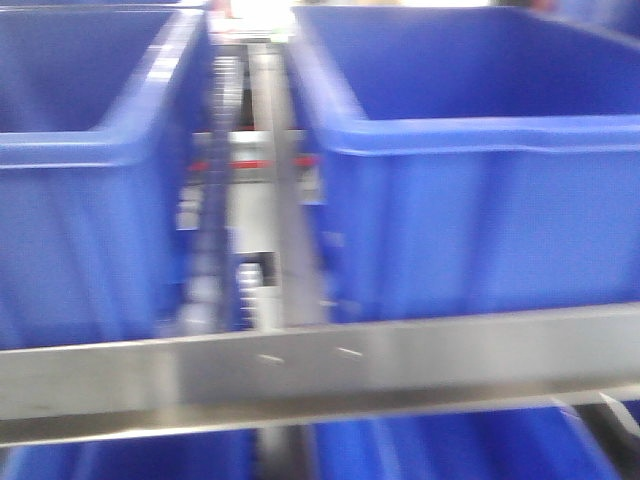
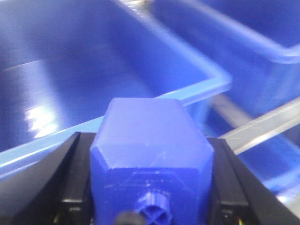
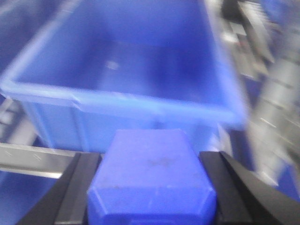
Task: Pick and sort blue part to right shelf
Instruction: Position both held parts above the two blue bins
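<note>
**Two blue parts, both gripped, in front of the shelf bins**

We see the blue part (image 2: 152, 150), knob towards the camera, clamped between the black left fingers (image 2: 70, 173), closed tight on its sides. An open blue bin (image 2: 70, 70) lies just beyond it. The right fingers (image 3: 75, 187) pinch a second blue part (image 3: 152, 178) the same way, facing another bin (image 3: 140, 61). From the front, blurred, the shelf (image 1: 450, 350) shows its steel front bar, with two bins side by side behind it and a roller rail (image 1: 225, 180) between them.
</note>
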You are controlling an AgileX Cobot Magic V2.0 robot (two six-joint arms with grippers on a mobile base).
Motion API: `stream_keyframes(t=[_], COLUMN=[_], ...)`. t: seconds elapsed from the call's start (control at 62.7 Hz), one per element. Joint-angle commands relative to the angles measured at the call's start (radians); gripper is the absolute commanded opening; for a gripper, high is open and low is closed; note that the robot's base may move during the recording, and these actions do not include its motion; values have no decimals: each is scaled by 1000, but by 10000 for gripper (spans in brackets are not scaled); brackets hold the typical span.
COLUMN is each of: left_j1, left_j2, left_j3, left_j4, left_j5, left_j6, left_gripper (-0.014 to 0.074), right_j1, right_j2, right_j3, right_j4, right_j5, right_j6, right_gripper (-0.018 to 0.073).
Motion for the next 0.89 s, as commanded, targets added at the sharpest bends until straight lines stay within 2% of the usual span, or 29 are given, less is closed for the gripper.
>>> stream_keyframes(t=[0.0,0.877], left_j1=[-7,-7], left_j2=[16,16], left_j3=[-26,-26], left_j4=[2,2], left_j5=[-91,-91], left_j6=[-2,-2], left_gripper=[294,294], right_j1=[-1,-1], right_j2=[-4,-4], right_j3=[-23,-23], right_j4=[-9,-9], right_j5=[-94,-94], right_j6=[-13,-13], right_gripper=[297,297])
